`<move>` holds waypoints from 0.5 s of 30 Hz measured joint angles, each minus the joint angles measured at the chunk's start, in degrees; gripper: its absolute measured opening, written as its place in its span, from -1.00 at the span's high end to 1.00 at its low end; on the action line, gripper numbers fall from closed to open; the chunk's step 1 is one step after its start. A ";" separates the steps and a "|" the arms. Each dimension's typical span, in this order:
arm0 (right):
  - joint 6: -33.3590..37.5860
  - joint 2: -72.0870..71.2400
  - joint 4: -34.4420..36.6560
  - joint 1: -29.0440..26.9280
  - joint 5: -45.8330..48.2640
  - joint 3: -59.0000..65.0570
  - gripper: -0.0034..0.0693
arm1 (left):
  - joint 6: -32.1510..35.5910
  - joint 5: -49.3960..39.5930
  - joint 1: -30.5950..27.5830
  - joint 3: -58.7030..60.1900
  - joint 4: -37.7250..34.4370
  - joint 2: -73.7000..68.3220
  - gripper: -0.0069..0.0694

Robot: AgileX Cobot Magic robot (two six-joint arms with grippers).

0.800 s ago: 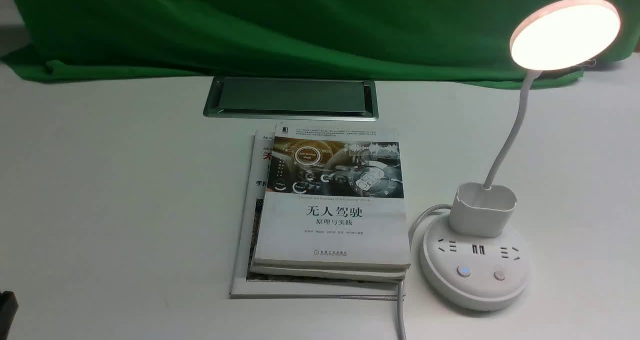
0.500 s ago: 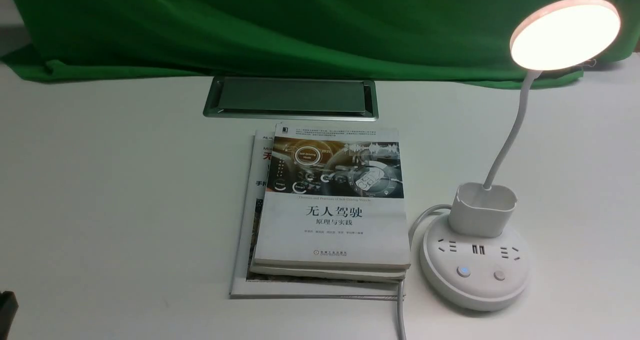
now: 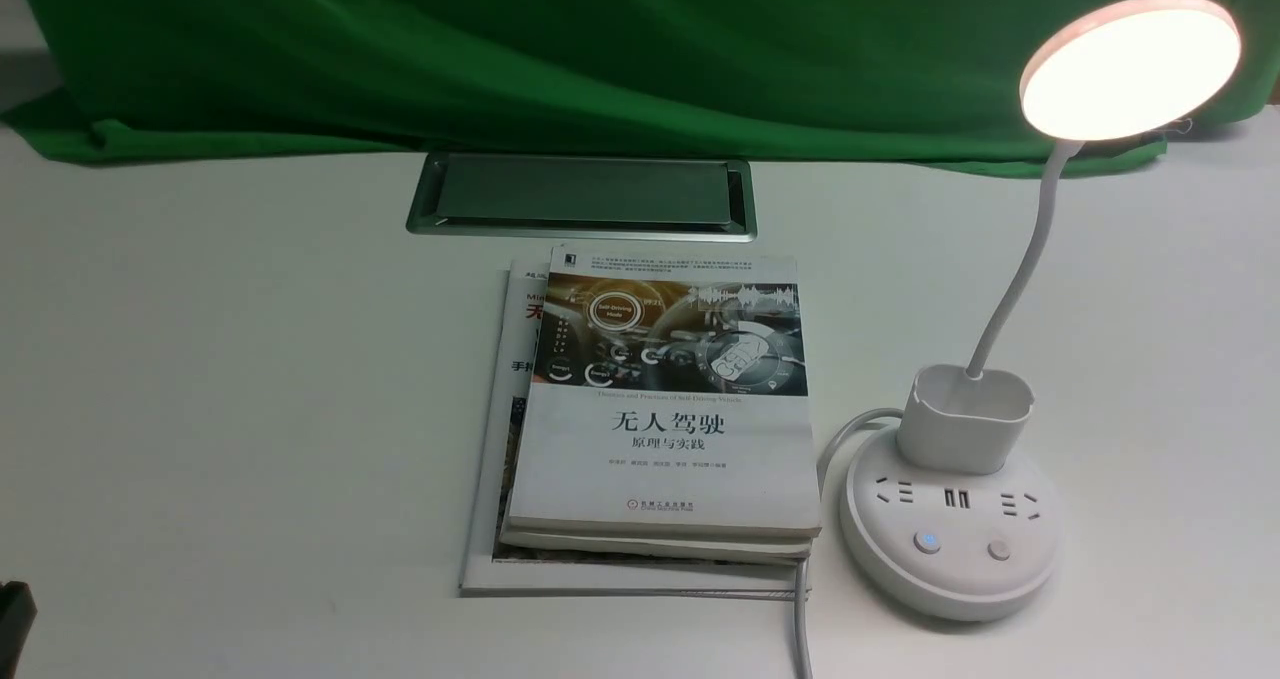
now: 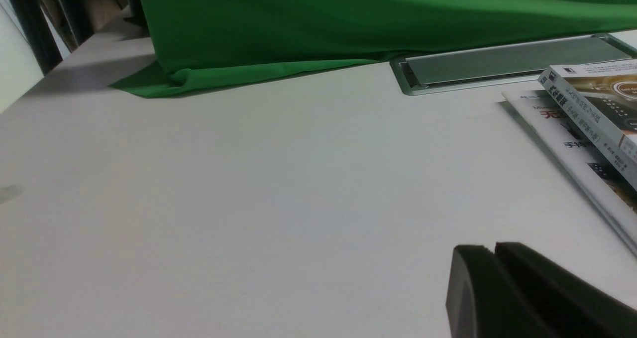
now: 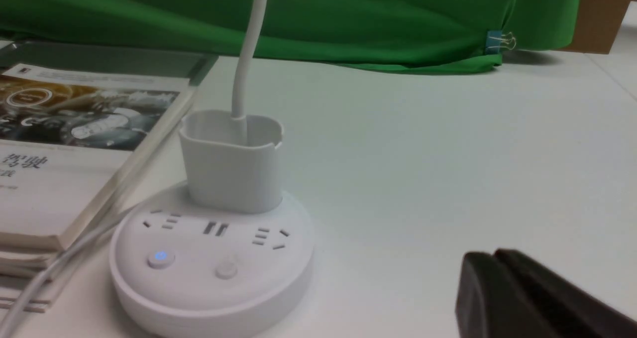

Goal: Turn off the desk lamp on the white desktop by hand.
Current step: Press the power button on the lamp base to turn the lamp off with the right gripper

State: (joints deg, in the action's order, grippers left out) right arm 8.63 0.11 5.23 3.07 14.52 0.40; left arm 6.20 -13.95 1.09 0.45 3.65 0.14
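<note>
The white desk lamp (image 3: 950, 539) stands at the right on the white desktop (image 3: 250, 379). Its disc head (image 3: 1130, 67) is lit. Its round base has sockets, a button lit blue (image 3: 928, 541) and a plain button (image 3: 998, 549). The base also shows in the right wrist view (image 5: 209, 258). My right gripper (image 5: 492, 256) is shut and empty, low over bare desktop beside the base, apart from it. My left gripper (image 4: 493, 249) is shut and empty over bare desktop near the books. In the front view only a dark bit of the left arm (image 3: 15, 609) shows at the bottom left edge.
A stack of books (image 3: 660, 419) lies left of the lamp base, with the lamp's white cable (image 3: 802, 619) running between them. A silver-grey cable hatch (image 3: 582, 195) is behind the books. A green cloth (image 3: 600, 49) hangs along the back.
</note>
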 joint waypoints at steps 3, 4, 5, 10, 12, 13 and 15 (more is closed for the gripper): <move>0.00 0.00 0.00 0.00 0.00 0.00 0.77 | 0.00 0.00 0.00 0.00 0.00 0.00 0.77; 0.00 0.00 0.00 0.00 0.00 0.00 0.77 | 0.00 0.00 0.00 0.00 0.00 0.00 0.77; 0.00 0.00 0.00 0.00 0.00 0.00 0.77 | 0.00 0.00 0.00 0.00 0.00 0.00 0.77; -1.36 0.00 0.81 0.00 -1.48 0.00 0.77 | 0.00 0.00 0.00 0.00 0.00 0.00 0.77; -5.48 0.00 3.01 0.00 -4.65 0.00 0.77 | -0.13 0.00 0.00 0.00 0.00 0.00 0.77; -8.05 0.00 3.89 0.00 -6.29 0.00 0.77 | -0.07 0.00 0.00 0.00 0.00 0.00 0.77; -15.63 0.00 5.07 0.00 -10.98 0.00 0.77 | -0.07 0.00 0.00 0.00 0.00 0.00 0.77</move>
State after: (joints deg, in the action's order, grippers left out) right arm -7.00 0.11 10.30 3.07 3.54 0.40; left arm 6.13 -13.95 1.09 0.45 3.65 0.14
